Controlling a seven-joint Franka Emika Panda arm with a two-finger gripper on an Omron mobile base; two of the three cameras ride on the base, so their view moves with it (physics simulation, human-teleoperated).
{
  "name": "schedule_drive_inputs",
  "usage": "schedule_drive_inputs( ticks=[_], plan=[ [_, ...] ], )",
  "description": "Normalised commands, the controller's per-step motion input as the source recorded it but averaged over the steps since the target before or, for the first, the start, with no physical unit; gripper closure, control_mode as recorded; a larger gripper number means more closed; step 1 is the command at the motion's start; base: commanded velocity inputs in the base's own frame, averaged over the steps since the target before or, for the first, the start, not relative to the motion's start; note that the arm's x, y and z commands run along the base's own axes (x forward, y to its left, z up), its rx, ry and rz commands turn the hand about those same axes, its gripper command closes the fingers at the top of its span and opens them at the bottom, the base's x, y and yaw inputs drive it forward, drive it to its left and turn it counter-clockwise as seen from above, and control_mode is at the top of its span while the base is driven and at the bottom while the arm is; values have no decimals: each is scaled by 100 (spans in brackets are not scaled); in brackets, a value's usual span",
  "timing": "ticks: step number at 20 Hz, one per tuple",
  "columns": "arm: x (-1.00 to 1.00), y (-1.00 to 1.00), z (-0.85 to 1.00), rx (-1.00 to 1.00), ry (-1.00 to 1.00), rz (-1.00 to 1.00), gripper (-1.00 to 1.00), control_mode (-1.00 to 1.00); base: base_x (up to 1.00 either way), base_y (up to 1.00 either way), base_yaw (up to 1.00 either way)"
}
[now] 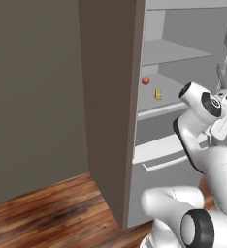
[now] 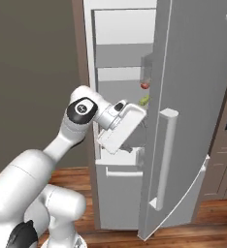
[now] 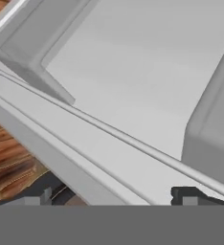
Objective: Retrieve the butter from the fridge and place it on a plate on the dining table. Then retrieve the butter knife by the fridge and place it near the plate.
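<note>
The fridge [image 1: 183, 29] is standing open, its door [image 2: 193, 97] swinging out to the right and walling off that side. A brown panel [image 1: 110, 97] is bounding the opening on the left. Inside, the middle shelf [image 1: 159, 104] is lying mostly bare: the butter [image 1: 158, 94] is sitting near its left part, a small red-orange lump [image 1: 145, 81] just beside it toward the left wall, the two apart. Open room is showing over the shelf up to the shelf above [image 1: 176, 51]. The gripper [image 3: 114, 196], jaws spread wide, is hanging by the edge of the open door's pale inner side [image 3: 109, 143]; a grey bin wall [image 3: 214, 129] is crowding its right. The drawer [image 1: 164, 155] is jutting below.
</note>
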Motion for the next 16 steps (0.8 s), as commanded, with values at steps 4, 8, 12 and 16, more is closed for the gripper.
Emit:
schedule_drive_inputs(
  ticks=[4, 8, 12, 16],
  plan=[
    [-12, -99, 0, 13, 0, 0, -100, -100, 0, 0, 0],
    [-2, -100, 0, 25, 0, 0, -100, -100, 0, 0, 0],
    [0, -100, 0, 30, 0, 2, -100, -100, 0, 0, 0],
    [-12, -71, 12, 17, 0, 8, -100, -100, 0, 0, 0]
  ],
)
